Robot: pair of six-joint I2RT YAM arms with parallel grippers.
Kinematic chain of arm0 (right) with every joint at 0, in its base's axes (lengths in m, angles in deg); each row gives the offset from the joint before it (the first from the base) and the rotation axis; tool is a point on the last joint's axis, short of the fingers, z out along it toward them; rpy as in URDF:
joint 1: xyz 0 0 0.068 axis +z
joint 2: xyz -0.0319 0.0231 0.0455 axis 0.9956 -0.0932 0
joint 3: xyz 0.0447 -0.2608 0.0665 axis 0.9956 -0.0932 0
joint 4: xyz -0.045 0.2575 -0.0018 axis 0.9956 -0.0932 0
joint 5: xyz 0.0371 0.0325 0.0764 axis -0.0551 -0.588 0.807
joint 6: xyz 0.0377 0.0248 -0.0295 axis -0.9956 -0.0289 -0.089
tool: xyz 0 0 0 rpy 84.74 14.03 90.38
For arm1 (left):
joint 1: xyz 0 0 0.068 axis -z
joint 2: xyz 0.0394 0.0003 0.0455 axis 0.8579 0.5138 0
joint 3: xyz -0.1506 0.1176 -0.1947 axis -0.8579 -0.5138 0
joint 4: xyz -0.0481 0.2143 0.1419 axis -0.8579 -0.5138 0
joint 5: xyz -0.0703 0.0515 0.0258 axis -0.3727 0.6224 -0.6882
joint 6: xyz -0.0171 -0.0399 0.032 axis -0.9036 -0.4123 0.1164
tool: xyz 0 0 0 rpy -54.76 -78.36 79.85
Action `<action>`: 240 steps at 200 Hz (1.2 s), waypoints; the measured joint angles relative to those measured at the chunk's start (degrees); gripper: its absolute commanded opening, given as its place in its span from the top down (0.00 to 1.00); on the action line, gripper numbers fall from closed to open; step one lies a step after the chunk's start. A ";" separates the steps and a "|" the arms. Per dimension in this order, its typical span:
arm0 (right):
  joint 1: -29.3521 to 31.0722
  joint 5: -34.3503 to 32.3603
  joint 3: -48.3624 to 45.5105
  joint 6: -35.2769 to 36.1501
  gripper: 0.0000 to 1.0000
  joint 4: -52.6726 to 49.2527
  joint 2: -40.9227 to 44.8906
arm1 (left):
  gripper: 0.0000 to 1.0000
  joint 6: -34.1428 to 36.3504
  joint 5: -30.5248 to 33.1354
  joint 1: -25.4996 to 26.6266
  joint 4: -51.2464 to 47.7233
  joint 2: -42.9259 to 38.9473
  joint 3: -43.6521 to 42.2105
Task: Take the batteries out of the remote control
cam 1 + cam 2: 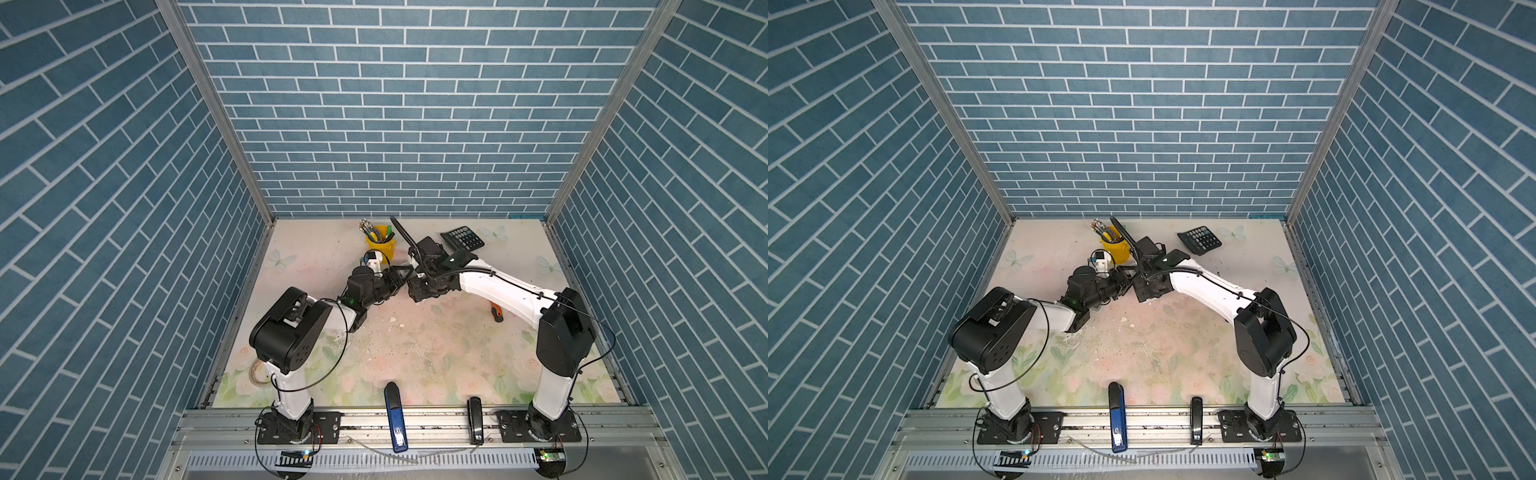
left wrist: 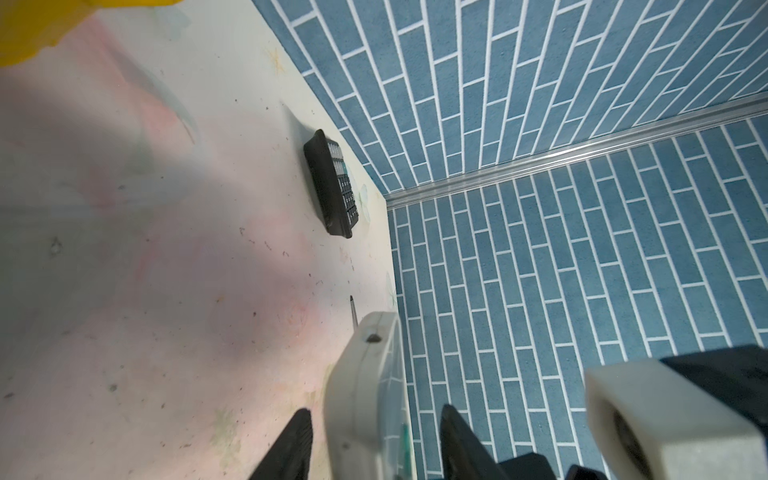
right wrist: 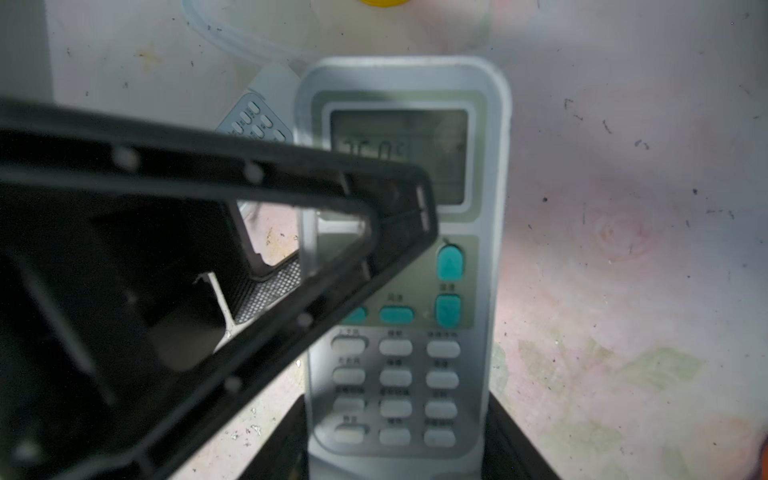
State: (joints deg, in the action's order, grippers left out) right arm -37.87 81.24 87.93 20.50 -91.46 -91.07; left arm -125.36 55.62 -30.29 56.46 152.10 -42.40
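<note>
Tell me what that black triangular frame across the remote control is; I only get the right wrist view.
Observer: That is the left gripper; the left wrist view shows its fingers either side of the remote control, apparently not touching it.
Visitor: Anything else lying around?
Observer: A calculator lies far back on the right, in both top views.
Visitor: And nearer the front?
Observer: A blue stapler lies at the very front, near the middle.

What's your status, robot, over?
Right gripper shut on remote, buttons facing its camera. Left gripper open, straddling remote edge-on. Batteries unseen. No obstruction seen.
</note>
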 measured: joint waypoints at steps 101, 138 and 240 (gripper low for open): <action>-0.22 0.68 0.00 0.33 0.76 -0.02 -0.31 | 0.83 -0.39 0.22 -0.07 -0.48 0.46 1.18; -0.57 1.01 0.00 0.33 0.67 -0.09 -0.31 | 1.00 -0.94 -0.09 -0.07 1.84 1.62 1.18; -0.94 0.76 -0.20 0.37 0.19 2.95 1.38 | 1.00 -2.38 -0.68 -0.11 8.02 2.32 1.81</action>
State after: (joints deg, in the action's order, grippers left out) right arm -38.81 82.00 87.73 20.87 -88.51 -89.69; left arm -127.74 54.94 -30.40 64.48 154.42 -40.59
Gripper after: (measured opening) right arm 0.788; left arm 0.195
